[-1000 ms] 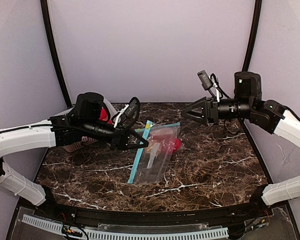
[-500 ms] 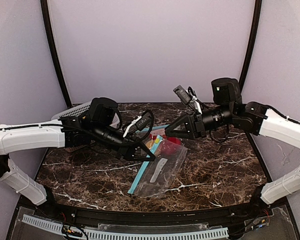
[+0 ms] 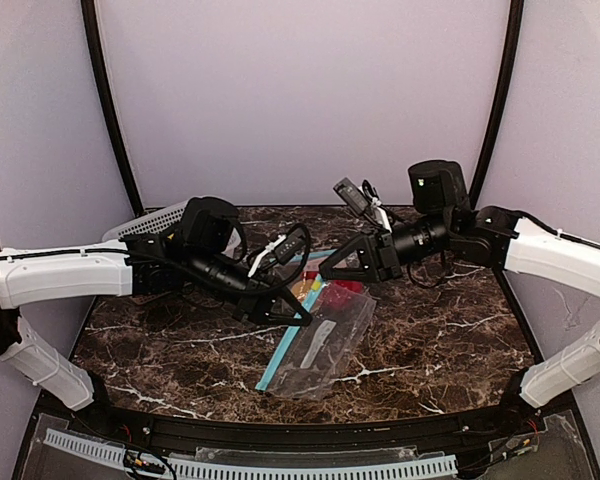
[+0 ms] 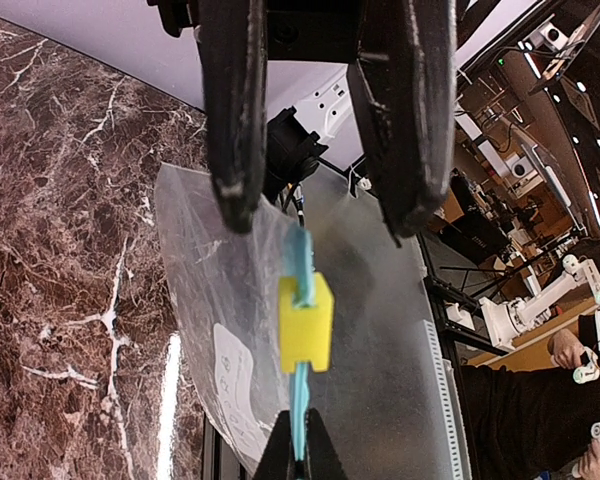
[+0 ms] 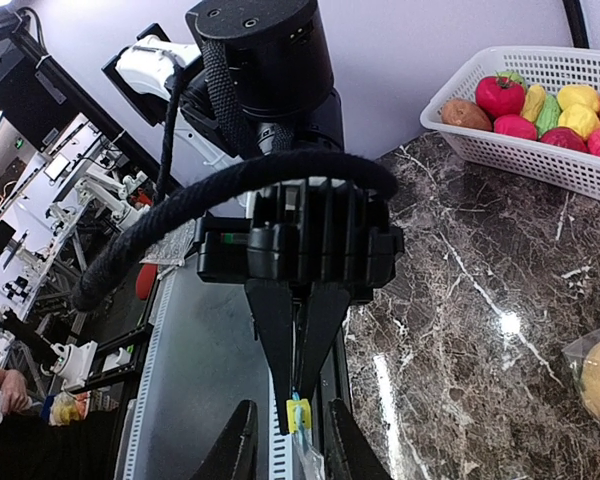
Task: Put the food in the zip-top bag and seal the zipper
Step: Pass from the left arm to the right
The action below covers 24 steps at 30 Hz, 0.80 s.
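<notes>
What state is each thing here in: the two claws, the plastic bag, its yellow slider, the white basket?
left gripper: shut on the blue zipper strip.
right gripper: open, tips at the yellow slider.
yellow slider: on the strip, not gripped.
zip-top bag: top end lifted, no food inside; sealed or not, cannot tell.
basket: holds several toy fruits.

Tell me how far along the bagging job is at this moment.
Done: some food lies inside another zip-top bag, none in the held one. In hand: the left gripper is shut on the bag's blue zipper strip, while the right gripper stands open by the yellow slider, not gripping it. Left: putting food in the held bag and sealing the zipper. The white basket also holds more food.
</notes>
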Tool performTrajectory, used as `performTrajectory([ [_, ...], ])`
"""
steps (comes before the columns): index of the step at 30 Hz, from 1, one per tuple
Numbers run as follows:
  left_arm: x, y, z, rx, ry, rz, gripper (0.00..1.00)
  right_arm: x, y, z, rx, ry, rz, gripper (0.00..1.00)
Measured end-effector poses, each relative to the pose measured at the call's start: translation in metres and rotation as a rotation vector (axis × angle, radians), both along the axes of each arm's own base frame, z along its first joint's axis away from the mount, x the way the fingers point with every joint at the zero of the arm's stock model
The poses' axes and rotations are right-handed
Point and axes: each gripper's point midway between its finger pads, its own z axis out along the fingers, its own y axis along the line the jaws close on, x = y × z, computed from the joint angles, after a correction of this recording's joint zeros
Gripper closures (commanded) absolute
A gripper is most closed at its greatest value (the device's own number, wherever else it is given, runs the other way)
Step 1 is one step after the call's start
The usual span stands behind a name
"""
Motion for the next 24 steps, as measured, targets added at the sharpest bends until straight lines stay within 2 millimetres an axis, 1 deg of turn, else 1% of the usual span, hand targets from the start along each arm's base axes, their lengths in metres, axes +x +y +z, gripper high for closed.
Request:
performTrajectory([
  [7, 0.0003, -0.0006, 0.001, -0.005, -0.003, -0.001, 0.99, -0.0014, 0.0015, -0.0032, -0.005, 0.014, 0.015, 0.83],
  [15, -0.0001, -0.0005, 0.0011, -0.006, -0.002, -0.003, 0.99, -0.0026, 0.0045, -0.0087, -0.015, 0.023, 0.028, 0.99],
  [19, -0.0007, -0.0004, 0.0012, -0.006, 0.001, -0.006, 0.99, -0.0023, 0.0046, -0.0082, -0.013, 0.019, 0.028, 1.0],
  [20, -0.0009, -0.0003, 0.0012, -0.006, 0.001, -0.006, 0.98, -0.0024, 0.0047, -0.0082, -0.012, 0.018, 0.028, 1.0],
  [21, -0.0009, -0.0004, 0.0013, -0.007, 0.001, -0.007, 0.89, -0.0024, 0.0046, -0.0084, -0.013, 0.018, 0.028, 1.0],
  [22, -0.001, -0.0003, 0.0013, -0.007, 0.002, -0.007, 0.82, -0.0023, 0.0046, -0.0082, -0.012, 0.018, 0.028, 1.0],
  [23, -0.0009, -0.0004, 0.0014, -0.006, 0.003, -0.006, 0.68, -0.0024, 0.0046, -0.0083, -0.012, 0.018, 0.028, 1.0],
  [24, -0.0002, -0.001, 0.0025, -0.011, 0.002, -0.004, 0.62, -0.0025, 0.0046, -0.0083, -0.013, 0.019, 0.028, 1.0],
])
